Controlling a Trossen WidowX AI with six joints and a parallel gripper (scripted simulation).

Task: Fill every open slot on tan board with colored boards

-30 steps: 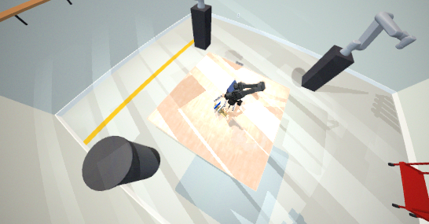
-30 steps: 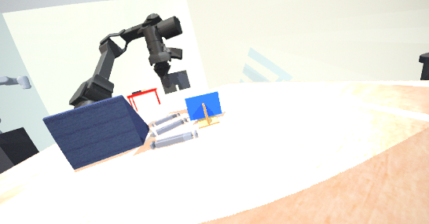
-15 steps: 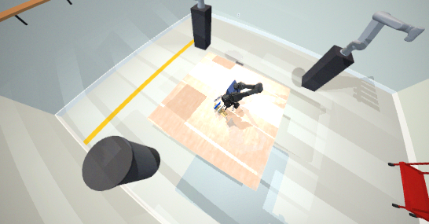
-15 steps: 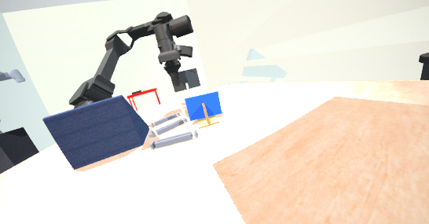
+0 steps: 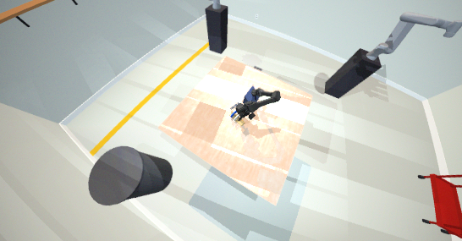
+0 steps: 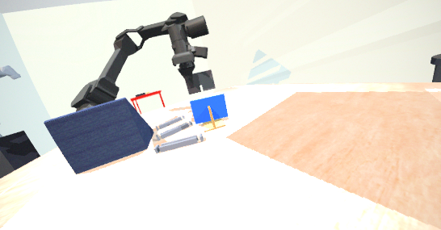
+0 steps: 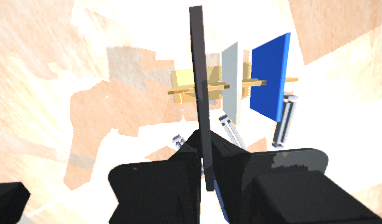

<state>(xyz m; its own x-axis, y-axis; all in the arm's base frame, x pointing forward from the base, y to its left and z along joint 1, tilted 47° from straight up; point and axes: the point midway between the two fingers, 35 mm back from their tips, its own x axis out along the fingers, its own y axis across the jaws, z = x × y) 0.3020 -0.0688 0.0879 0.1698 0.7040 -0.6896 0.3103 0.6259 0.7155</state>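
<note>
The hand (image 6: pixel 195 93) (image 7: pixel 204 142), pinched nearly shut, grips a black board (image 6: pixel 204 79) (image 7: pixel 199 75) above the tan board (image 6: pixel 212 116) (image 7: pixel 216 88), crosswise to its long axis, whose blue-board (image 6: pixel 209 108) (image 7: pixel 268 77) end points toward three o'clock in the wrist view.

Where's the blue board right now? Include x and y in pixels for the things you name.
In the wrist view, the blue board (image 6: pixel 209 107) (image 7: pixel 268 77) stands crosswise on the tan board (image 6: pixel 212 118) (image 7: pixel 184 90), right of the pale grey board (image 7: pixel 230 82).
</note>
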